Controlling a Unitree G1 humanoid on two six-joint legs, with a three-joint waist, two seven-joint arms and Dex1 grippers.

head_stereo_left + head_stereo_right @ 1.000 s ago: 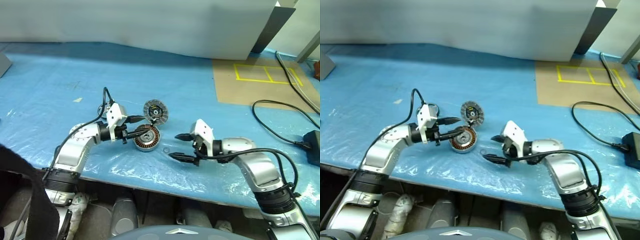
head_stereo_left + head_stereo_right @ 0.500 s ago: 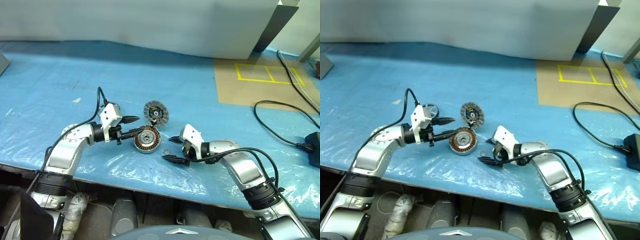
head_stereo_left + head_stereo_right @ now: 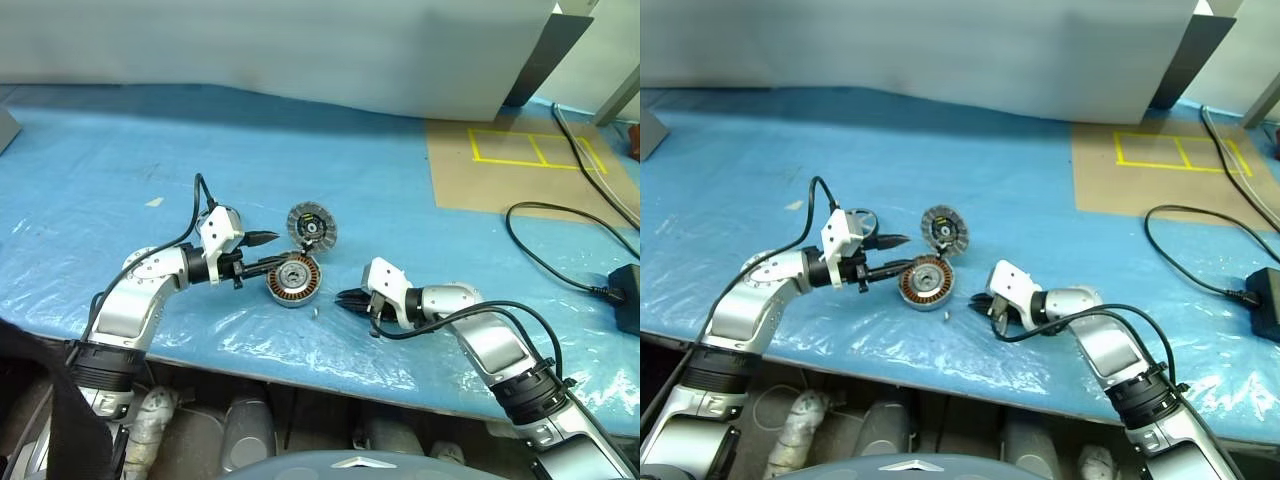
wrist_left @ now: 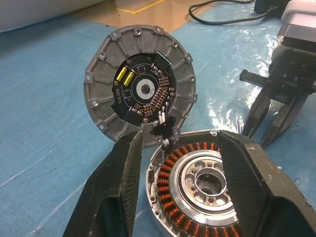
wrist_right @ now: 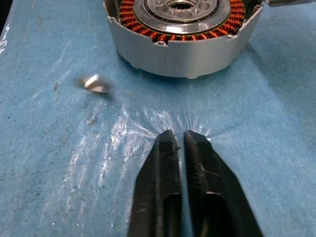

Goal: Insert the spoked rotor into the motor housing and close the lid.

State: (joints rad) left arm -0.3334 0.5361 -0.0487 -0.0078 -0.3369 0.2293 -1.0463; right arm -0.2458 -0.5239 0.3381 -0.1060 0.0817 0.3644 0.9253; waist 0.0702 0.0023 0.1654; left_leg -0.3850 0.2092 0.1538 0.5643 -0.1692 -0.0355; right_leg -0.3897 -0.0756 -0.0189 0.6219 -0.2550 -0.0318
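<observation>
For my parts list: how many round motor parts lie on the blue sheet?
3. The motor housing lies between the left jaws; the lid lies just behind it, apart. A spoked wheel is visible, partly hidden behind the left gripper.

text: none legible | labels: none | numbers: none | signs: none

I see copper-orange windings ringing the grey motor housing (silver centre); the lid, at twelve o'clock, ribbed grey.

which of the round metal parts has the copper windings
The motor housing, between the two grippers. Its ring of orange windings sets it apart from the ribbed grey lid behind it.
</observation>
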